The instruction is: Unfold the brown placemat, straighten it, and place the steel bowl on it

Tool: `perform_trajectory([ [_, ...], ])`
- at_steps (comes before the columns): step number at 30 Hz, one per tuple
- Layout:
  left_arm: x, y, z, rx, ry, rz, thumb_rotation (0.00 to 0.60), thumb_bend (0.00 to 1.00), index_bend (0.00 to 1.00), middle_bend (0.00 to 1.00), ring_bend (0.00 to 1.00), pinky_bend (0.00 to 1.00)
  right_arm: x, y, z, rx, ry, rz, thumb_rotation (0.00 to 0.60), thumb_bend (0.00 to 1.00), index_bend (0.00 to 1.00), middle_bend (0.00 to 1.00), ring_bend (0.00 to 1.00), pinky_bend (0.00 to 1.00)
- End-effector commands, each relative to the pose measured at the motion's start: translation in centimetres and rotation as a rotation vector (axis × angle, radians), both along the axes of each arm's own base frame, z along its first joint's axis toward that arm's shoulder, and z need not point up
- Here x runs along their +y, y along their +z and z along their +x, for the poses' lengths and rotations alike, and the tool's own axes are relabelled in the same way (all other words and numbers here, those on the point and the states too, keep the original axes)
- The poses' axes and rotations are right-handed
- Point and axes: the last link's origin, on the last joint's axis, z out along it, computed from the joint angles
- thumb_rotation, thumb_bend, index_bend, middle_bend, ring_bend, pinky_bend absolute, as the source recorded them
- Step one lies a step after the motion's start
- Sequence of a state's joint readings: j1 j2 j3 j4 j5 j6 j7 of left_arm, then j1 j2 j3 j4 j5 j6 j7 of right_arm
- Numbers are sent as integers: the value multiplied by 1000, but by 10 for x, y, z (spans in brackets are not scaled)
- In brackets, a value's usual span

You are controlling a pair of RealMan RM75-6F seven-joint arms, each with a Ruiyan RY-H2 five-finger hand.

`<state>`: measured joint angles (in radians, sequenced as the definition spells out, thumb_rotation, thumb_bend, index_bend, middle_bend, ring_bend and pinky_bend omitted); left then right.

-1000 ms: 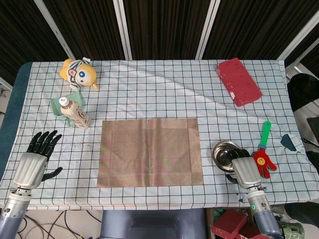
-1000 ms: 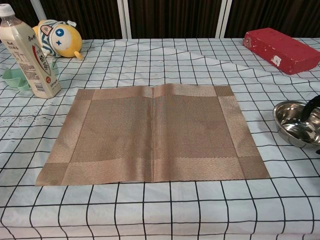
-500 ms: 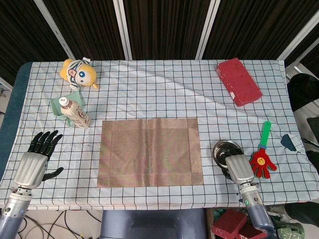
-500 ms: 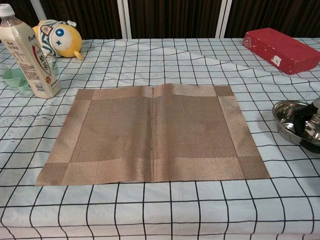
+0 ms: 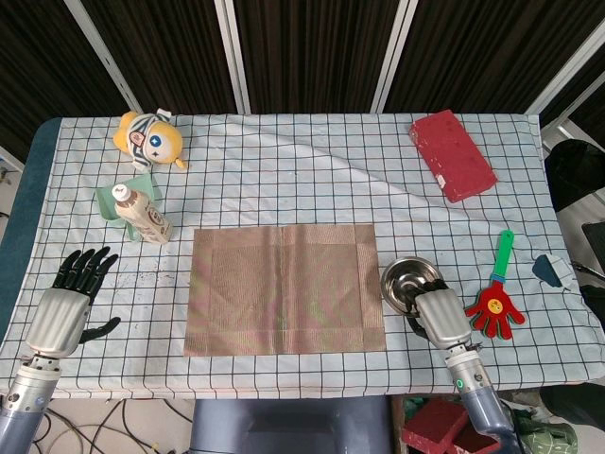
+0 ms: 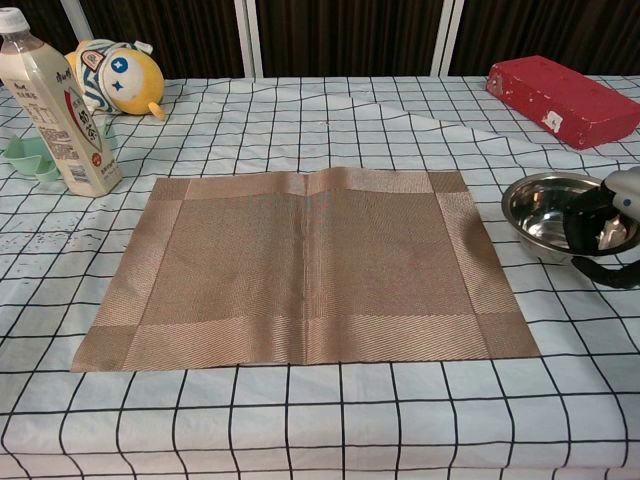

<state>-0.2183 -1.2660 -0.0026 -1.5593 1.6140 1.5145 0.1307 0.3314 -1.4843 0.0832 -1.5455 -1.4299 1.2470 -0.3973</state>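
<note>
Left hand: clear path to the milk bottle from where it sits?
Probably yes. The left hand is held open above the cloth, nearer the robot than the bottle, and nothing lies between them.

Left hand (image 5: 64, 307): pale silver-grey shell over the back, black fingers and black thumb, on a grey cylindrical forearm with a darker band at the wrist. Right hand (image 5: 437, 314): same silver-grey back plate and black fingers; its forearm is grey-blue with a small green light just below the wrist. In the chest view the right hand (image 6: 606, 226) shows black fingers and a whitish rounded casing.
</note>
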Motion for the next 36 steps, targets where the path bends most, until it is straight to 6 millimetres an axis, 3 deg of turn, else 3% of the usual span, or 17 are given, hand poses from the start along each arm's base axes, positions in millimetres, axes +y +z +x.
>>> perform_trajectory([
  [1, 0, 0, 0, -2, -1, 2, 600, 53, 78, 27, 26, 51, -3, 2, 18, -7, 53, -5, 600, 506, 702, 567, 405, 331],
  [9, 1, 1, 1, -11, 2, 3, 600, 53, 78, 26, 26, 51, -12, -17, 64, -12, 141, 43, 600, 505, 702, 567, 405, 331],
  [21, 1, 3, 1, -36, 8, -5, 600, 53, 78, 24, 26, 50, -20, -72, 119, -50, 179, 138, 600, 500, 702, 567, 405, 331],
  [31, 1, 3, 1, -54, 6, -23, 600, 53, 78, 18, 26, 50, -29, -101, 142, -95, 144, 155, 600, 470, 701, 563, 405, 331],
  [34, 2, 3, 1, -59, 8, -28, 600, 53, 78, 14, 26, 50, -33, -107, 145, -98, 133, 153, 600, 423, 702, 555, 405, 331],
  [36, 3, 3, 1, -63, 10, -30, 600, 53, 78, 11, 26, 50, -33, -109, 145, -110, 124, 155, 600, 336, 690, 518, 396, 331],
])
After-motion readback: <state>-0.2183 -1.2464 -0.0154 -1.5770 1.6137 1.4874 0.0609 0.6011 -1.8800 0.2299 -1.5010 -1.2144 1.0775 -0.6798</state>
